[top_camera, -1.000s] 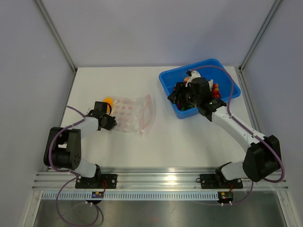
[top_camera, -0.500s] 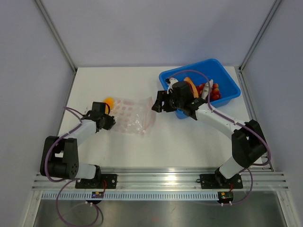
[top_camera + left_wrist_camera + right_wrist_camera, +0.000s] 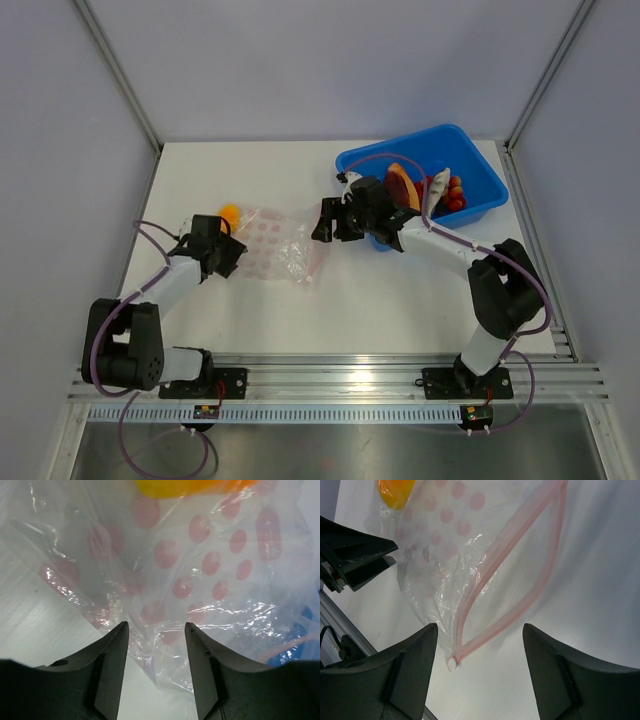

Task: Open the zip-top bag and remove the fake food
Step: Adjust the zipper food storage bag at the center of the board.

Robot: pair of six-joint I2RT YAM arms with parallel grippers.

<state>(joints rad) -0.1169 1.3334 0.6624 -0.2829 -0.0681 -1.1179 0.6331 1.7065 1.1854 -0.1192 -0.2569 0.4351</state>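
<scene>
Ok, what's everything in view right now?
bag: one, clear with pink dots, table centre-left, zip open
yellow fruit: one, at bag's left corner; inside or outside unclear
bin: one, blue, far right
food in bin: orange wedge, red pieces, whitish piece; count unclear
table: one, white
left gripper: black, open, at bag's left edge
right gripper: black, open, over bag's zip
</scene>
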